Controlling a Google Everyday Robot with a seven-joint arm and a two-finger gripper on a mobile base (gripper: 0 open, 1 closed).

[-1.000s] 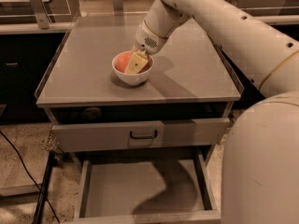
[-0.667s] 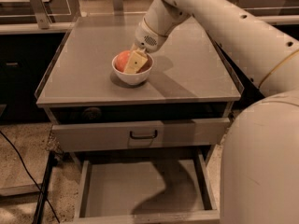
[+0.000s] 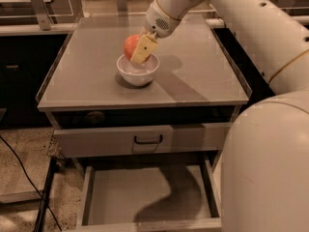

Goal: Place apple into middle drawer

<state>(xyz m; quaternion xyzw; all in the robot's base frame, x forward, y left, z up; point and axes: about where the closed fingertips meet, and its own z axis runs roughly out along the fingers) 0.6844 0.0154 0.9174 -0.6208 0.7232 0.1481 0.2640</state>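
over the cabinet top (image 3: 203,76), fingers (image 3: 144,50) grip apple (image 3: 130,46) above bowl (image 3: 139,74).

Hand (image 3: 138,52) grips red-orange apple (image 3: 131,46) above cabinet top (image 3: 198,81); grey middle drawer (image 3: 145,199) open below.

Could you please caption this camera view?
Claw grips apple over white bowl on cabinet top; middle drawer stands open below.
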